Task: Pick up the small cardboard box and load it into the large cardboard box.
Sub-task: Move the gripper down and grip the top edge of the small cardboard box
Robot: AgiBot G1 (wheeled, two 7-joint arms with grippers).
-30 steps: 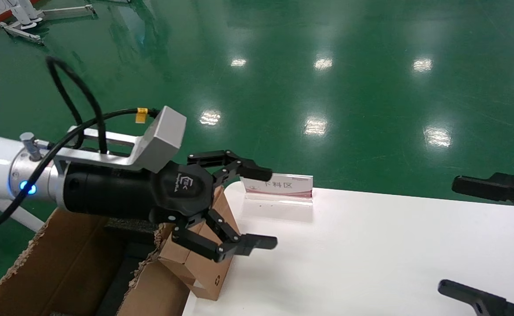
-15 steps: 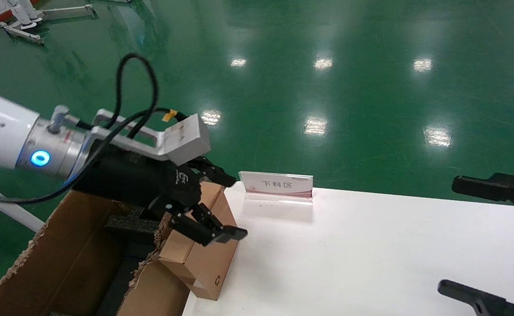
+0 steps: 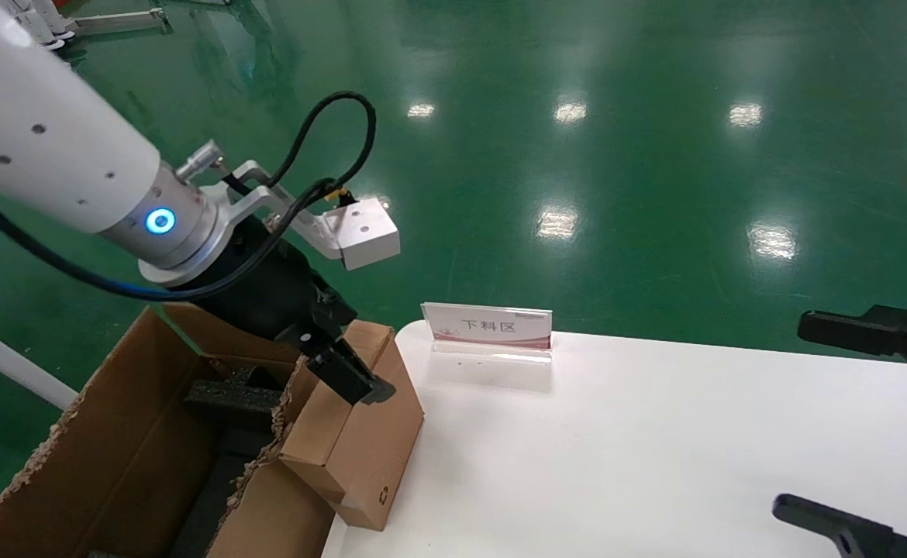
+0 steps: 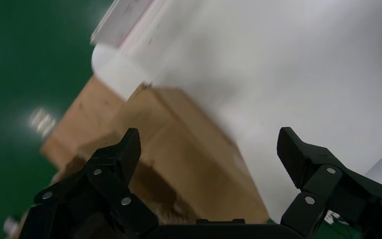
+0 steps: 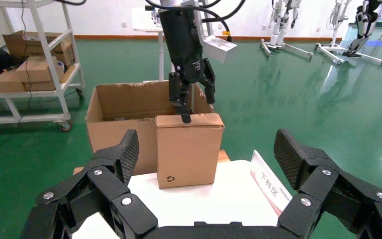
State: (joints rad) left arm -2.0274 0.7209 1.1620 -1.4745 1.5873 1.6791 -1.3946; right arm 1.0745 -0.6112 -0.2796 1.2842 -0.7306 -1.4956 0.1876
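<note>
Head view: small cardboard box (image 3: pixel 360 434) at lower left, standing on the table (image 3: pixel 655 465) edge, leaning on the large cardboard box (image 3: pixel 112 457). Left claw (image 3: pixel 349 372) spread wide over its top. Still the grab step. Next: go lower, then squeeze. Right claw (image 3: pixel 856 418) spread too, parked far right.

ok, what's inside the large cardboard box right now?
The large cardboard box holds black foam blocks. Its near wall hides the floor's right side. The small cardboard box is outside, under the open left gripper.
</note>
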